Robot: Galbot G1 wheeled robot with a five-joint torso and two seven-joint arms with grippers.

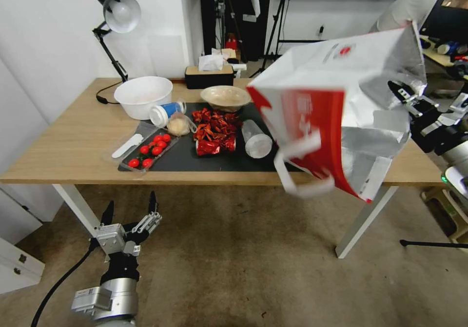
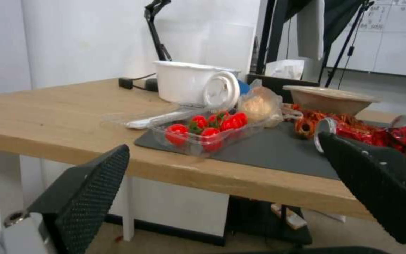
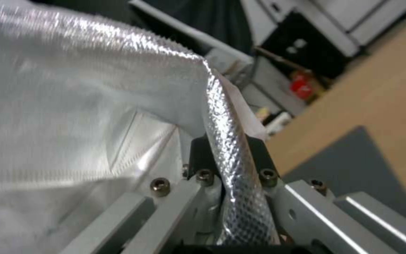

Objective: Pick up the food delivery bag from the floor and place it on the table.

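Note:
The food delivery bag (image 1: 336, 107) hangs tilted in the air over the right end of the table (image 1: 63, 146), white with a red side, foil lining and loose white handles. My right gripper (image 1: 407, 100) is shut on the bag's foil rim (image 3: 233, 155), with the jaws pinching the folded edge. My left gripper (image 1: 130, 209) is open at about table height, in front of the table's left leg, holding nothing; its two black fingers (image 2: 85, 190) frame the table edge in the left wrist view.
The dark grey mat (image 1: 195, 156) carries a tray of tomatoes (image 1: 148, 150), a heap of red crayfish, a crushed red can, a clear cup (image 1: 257, 141) and a tan bowl (image 1: 225, 97). A white bowl (image 1: 143, 96), a desk lamp (image 1: 114, 20) and a tissue box (image 1: 209, 73) stand behind. Bare concrete floor lies in front.

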